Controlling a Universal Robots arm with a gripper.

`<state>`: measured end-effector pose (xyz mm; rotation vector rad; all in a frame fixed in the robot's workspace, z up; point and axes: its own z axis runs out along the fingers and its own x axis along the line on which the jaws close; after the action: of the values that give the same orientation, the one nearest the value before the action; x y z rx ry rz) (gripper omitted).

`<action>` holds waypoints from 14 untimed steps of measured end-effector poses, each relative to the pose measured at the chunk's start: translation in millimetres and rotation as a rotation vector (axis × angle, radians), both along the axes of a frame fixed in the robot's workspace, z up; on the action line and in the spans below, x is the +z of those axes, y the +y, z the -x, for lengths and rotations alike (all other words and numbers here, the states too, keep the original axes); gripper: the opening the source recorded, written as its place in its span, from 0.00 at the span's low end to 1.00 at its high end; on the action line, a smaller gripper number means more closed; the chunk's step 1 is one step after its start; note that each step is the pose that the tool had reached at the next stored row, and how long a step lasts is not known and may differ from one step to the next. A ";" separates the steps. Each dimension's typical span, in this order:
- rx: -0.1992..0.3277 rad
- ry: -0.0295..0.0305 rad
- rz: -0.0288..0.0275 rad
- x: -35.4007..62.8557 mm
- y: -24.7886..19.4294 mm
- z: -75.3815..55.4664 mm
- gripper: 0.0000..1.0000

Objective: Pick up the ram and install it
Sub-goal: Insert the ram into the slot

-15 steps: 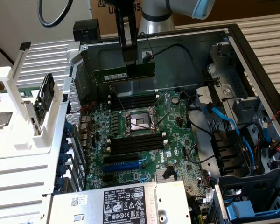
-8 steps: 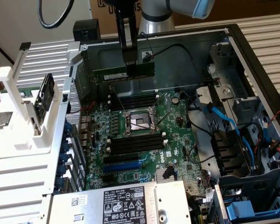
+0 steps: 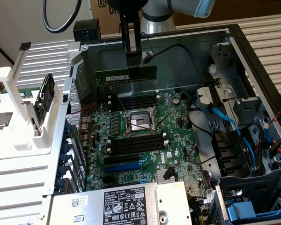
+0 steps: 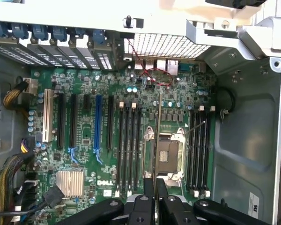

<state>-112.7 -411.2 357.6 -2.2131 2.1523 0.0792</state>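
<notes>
The end effector (image 3: 133,63) is clamped on the ram (image 3: 126,75), gripping its upper edge near mid-length. The ram hangs level, well above the CPU socket (image 3: 139,123). Its long axis runs parallel to the black memory slots (image 3: 133,101) just beyond the socket, roughly over them.

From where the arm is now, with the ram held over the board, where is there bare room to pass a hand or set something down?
The gripper holds the ram above the far memory slots. Bare case floor runs between those slots and the case wall; it is the clearest patch. The drive bays, on the exterior view's right, are crowded with cables.
</notes>
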 end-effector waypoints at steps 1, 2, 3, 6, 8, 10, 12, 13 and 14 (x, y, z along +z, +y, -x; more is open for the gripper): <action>0.000 -0.0001 0.0186 -3.9 0.0 -0.1 0.13; 0.000 0.0002 0.0217 -4.5 0.0 -0.2 0.13; 0.000 0.0003 0.0219 -4.6 -0.1 -0.2 0.13; 0.000 0.0005 0.0219 -7.4 -0.6 -0.8 0.13; 0.000 0.0004 0.0218 -16.4 -0.6 -0.8 0.13; 0.000 0.0005 0.0219 -20.1 -0.6 -0.9 0.13; 0.000 0.0005 0.0219 -23.8 -0.6 -1.1 0.13; 0.000 0.0005 0.0218 -25.7 -0.6 -1.2 0.13; 0.000 0.0005 0.0219 -27.4 -0.6 -1.2 0.13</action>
<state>-111.5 -411.8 330.2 -2.2249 2.1638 0.0565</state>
